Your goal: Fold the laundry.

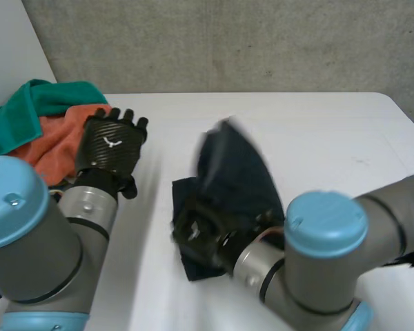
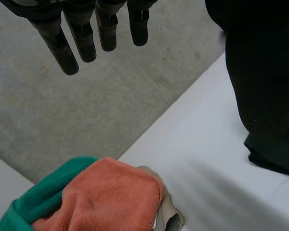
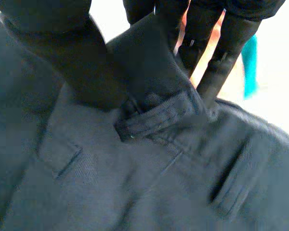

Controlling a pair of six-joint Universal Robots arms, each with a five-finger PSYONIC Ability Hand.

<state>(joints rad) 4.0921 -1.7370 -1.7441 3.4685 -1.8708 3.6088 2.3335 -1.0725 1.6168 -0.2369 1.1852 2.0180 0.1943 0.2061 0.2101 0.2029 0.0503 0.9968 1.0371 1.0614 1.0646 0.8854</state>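
Counter [image 1: 317, 138]: white, carries everything.
Dark trousers [image 1: 238, 179]: mid-counter toward near edge, one part lifted, rest heaped on surface. Judged soft, limp, middling weight, not slippery. Waistband is the firmest part and the best hold.
Green towel [image 1: 55, 96], orange towel [image 1: 55, 141]: piled at far-left corner.
Left robot hand [image 1: 110, 145]: fingers straight, holding nothing, beside towels.
Right robot hand [image 3: 231, 48]: thumb and fingers pinched on trousers' waistband at belt loop [image 3: 154, 118].
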